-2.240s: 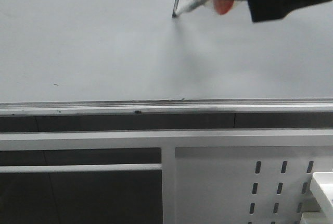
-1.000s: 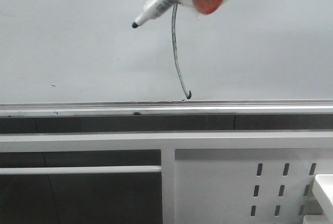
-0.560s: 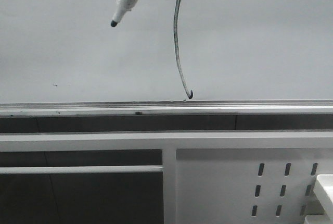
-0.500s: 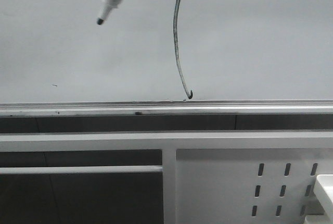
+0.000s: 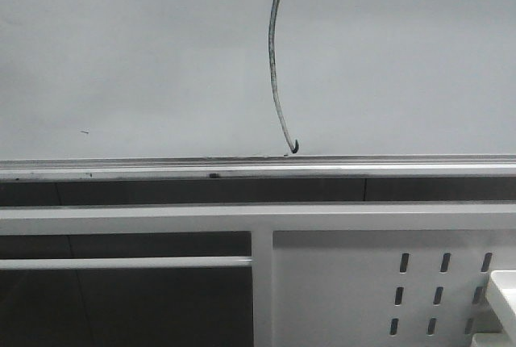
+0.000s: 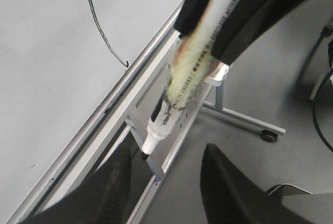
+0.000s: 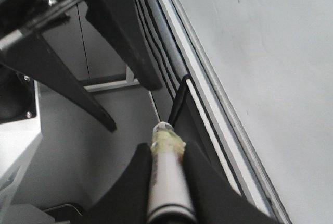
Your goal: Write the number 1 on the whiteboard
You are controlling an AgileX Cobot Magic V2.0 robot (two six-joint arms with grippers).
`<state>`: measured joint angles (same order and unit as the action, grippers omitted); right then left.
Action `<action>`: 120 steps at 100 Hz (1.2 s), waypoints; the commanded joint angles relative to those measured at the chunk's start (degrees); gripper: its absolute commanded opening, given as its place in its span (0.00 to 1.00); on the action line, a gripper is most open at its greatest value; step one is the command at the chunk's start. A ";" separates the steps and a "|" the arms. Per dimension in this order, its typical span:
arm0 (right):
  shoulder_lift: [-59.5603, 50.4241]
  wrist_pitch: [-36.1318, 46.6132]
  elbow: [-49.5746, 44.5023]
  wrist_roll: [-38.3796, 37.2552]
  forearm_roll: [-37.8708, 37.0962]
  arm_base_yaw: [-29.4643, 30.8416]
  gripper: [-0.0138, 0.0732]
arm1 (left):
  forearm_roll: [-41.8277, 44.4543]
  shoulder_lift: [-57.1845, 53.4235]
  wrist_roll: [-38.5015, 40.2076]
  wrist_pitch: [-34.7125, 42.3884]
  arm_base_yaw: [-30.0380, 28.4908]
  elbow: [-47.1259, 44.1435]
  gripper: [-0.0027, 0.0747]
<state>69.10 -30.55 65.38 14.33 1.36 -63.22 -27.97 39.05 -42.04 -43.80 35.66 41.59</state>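
Note:
The whiteboard (image 5: 121, 56) fills the upper part of the front view. The number 1 (image 5: 274, 56) is a long, thin, slightly curved black stroke with a blot at its top and a small hook just above the silver rail (image 5: 258, 166). It also shows in the left wrist view (image 6: 101, 31). Neither gripper shows in the front view. My right gripper (image 7: 166, 148) is shut on a white marker (image 7: 167, 182) with yellowed tape. In the left wrist view that marker (image 6: 179, 86) points tip down, off the board. My left gripper (image 6: 167, 156) is open and empty.
A tiny dark speck (image 5: 85, 131) marks the board low on the left. Below the rail stand a white frame and a slotted white panel (image 5: 443, 282). A white box corner (image 5: 504, 294) sits at the lower right. A wheeled stand leg (image 6: 244, 122) rests on the grey floor.
The marker drew the stroke down to the rail, then lifted off the board. It moved up and to the left with the right gripper until only a bit of the marker still showed at the top left corner of the front view.

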 commanded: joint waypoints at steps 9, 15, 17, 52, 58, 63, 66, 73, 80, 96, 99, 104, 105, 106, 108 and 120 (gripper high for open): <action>-0.86 6.81 2.23 2.21 1.36 -1.89 0.10 | -2.35 0.28 -0.16 2.82 -0.06 2.05 0.42; -0.71 6.81 2.23 2.21 1.41 -2.39 0.10 | -2.61 0.28 -0.16 2.82 -0.06 2.05 0.42; -0.71 6.84 2.23 2.21 1.41 -2.52 0.10 | -2.89 0.28 -0.16 2.82 -0.06 2.05 0.42; -0.71 8.67 2.25 2.21 1.99 -4.08 0.10 | -4.59 0.78 -0.16 2.82 -0.06 2.05 0.42; -0.71 8.19 2.25 2.21 1.99 -4.08 0.10 | -4.59 0.78 -0.16 2.82 -0.06 2.05 0.42; -0.71 7.81 2.25 2.21 1.99 -4.08 0.10 | -4.63 0.78 -0.16 2.82 -0.06 2.05 0.42; -0.71 7.50 2.25 2.21 1.99 -4.08 0.10 | -4.63 0.78 -0.16 2.82 -0.06 2.05 0.42; -0.71 6.55 2.25 2.21 1.99 -4.08 0.10 | -4.96 0.78 -0.16 2.82 -0.06 2.05 0.42; -0.71 5.63 2.25 2.21 1.99 -4.08 0.10 | -5.69 0.78 -0.16 2.82 -0.06 2.05 0.42; -0.71 5.25 2.25 2.21 1.99 -4.08 0.10 | -6.81 0.78 -0.16 2.68 -0.06 2.05 0.42; -0.71 5.25 2.25 2.21 1.99 -4.08 0.10 | -6.83 0.78 -0.16 2.68 -0.06 2.05 0.42; -0.71 5.25 2.25 2.21 1.99 -4.08 0.10 | -7.20 0.78 -0.16 2.68 -0.06 2.05 0.42; -0.71 5.25 2.25 2.21 1.99 -4.08 0.10 | -7.21 0.78 -0.16 2.68 -0.06 2.05 0.42; -0.71 5.25 2.25 2.21 1.99 -4.08 0.10 | -7.32 0.78 -0.16 2.68 -0.06 2.05 0.42; -0.71 5.25 2.25 2.21 1.99 -4.08 0.10 | -7.44 0.78 -0.16 2.54 -0.06 2.05 0.42; -0.71 5.25 2.25 2.21 1.99 -4.08 0.10 | -7.67 0.78 -0.16 2.42 -0.06 2.05 0.39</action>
<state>69.30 -28.44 65.38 16.05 3.17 -67.01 -32.93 39.60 -42.29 -44.46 35.66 41.60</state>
